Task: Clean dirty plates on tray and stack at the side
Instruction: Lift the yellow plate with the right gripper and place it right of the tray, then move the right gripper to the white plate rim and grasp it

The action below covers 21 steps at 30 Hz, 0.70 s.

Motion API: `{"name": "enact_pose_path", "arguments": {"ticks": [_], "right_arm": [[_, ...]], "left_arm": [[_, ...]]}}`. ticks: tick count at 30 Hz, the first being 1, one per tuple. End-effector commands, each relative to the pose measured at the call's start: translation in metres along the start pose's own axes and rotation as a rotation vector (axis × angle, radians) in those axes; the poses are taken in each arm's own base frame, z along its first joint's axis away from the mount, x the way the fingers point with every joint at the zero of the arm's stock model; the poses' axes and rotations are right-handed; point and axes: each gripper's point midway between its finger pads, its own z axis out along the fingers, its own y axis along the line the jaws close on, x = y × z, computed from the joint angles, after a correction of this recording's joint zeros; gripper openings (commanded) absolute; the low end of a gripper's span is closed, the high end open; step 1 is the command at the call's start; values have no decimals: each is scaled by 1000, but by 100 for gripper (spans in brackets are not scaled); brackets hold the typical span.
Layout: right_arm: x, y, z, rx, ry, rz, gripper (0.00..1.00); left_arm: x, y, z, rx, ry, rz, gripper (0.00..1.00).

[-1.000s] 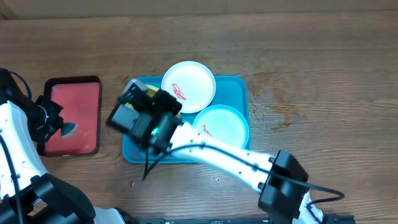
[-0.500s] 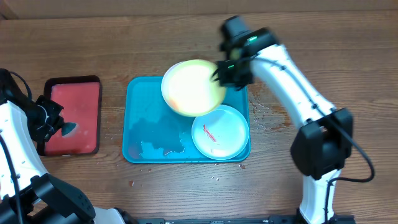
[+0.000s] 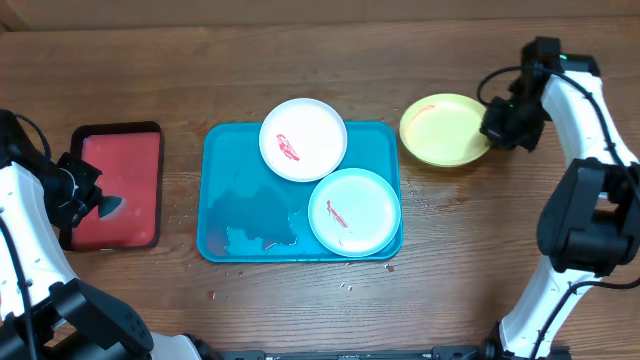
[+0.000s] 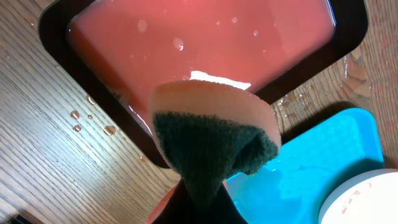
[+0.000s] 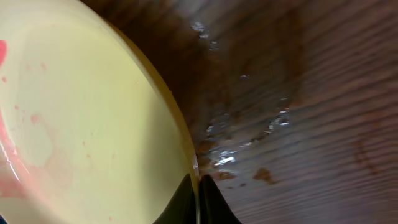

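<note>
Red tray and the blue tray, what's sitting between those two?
Nothing solid: the overhead view shows bare wooden table between the red tray and the blue tray, with a few water droplets.

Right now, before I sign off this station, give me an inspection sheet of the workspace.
Surface: wooden table, wet spots right of the teal tray.
Job's things: white plate and mint plate on the teal tray, both red-smeared; yellow-green plate off to its right, also smeared.
Clutter: dark-rimmed tray with red inside, at the left.
Hands: left hand shut on a sponge; right hand shut on the yellow-green plate's rim.
Cables: black cable at the right wrist.
Surroundings: nothing seen.
</note>
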Motion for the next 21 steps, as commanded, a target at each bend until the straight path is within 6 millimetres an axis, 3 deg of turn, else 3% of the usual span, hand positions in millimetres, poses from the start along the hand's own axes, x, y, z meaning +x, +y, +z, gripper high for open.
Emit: {"name": "enact_pose_path", "arguments": {"ticks": [1, 5, 6, 9, 10, 11, 14, 17, 21], "right_arm": [[-7, -23, 2, 32, -39, 38, 4], [-6, -37, 10, 51, -33, 61, 4], [-4, -38, 12, 52, -29, 61, 9], [-3, -34, 13, 40, -21, 53, 39], [-1, -26, 13, 4, -10, 21, 50], [2, -17, 13, -40, 1, -20, 54], [2, -1, 6, -90, -1, -72, 55], [-7, 14, -16, -129, -40, -93, 57], [-7, 64, -52, -330, -79, -237, 58]], "left_arm": [[-2, -5, -5, 20, -14, -4, 4], [-2, -5, -5, 21, -16, -3, 4], [-2, -5, -5, 21, -16, -4, 4], [-2, -5, -5, 21, -16, -3, 4], [-2, -5, -5, 22, -16, -3, 4], [-2, -6, -5, 22, -16, -1, 4], [-2, -7, -5, 23, -18, 3, 4], [-2, -7, -5, 23, -19, 4, 4], [-3, -8, -5, 26, -24, 5, 4]]}}
